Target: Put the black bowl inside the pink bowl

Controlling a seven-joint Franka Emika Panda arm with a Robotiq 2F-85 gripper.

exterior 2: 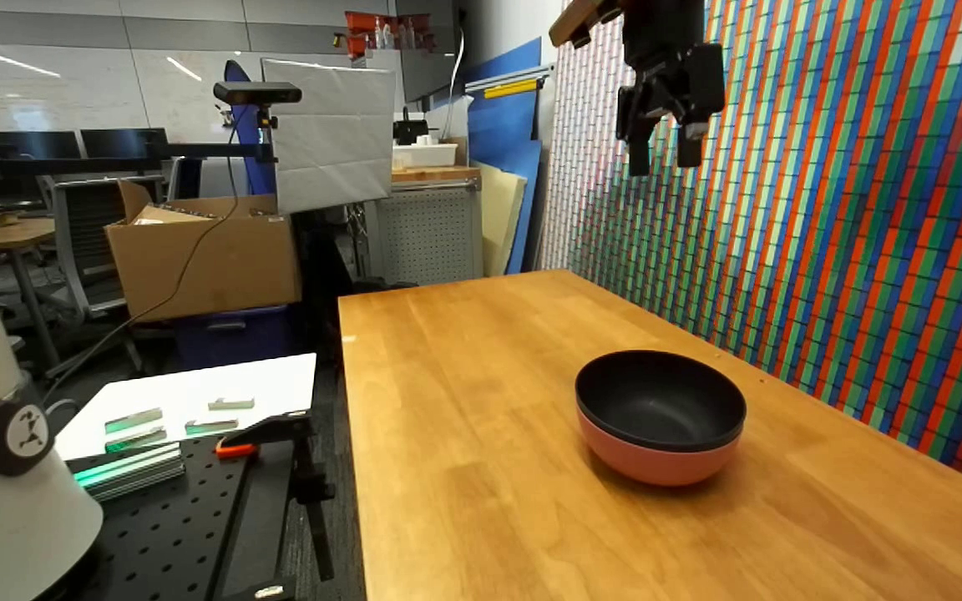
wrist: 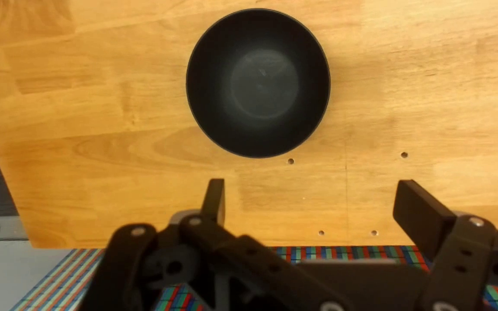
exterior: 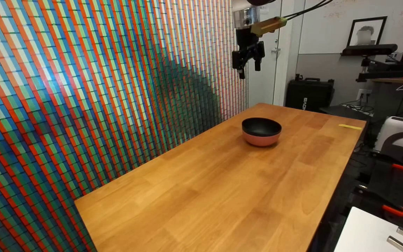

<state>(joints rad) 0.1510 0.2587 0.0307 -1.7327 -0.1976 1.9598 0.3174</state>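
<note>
Round black bowl (exterior 2: pixel 660 401) seated in round salmon-pink bowl (exterior 2: pixel 656 463), whose interior it hides; black gripper (exterior 2: pixel 664 163) spread wide

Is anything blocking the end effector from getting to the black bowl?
Nothing visible does. The open end effector hangs higher than the black bowl, and the wrist view shows that bowl uncovered. It already sits inside the pink bowl.

- open air separates the black two-fingered gripper (exterior 2: pixel 665 164) from the round black bowl (exterior 2: pixel 660 401)
- brown wooden tabletop (exterior 2: pixel 464 417) leaves room around the round salmon-pink bowl (exterior 2: pixel 656 464)
- multicoloured grid-patterned wall (exterior: pixel 93 87) blocks one long side
</note>
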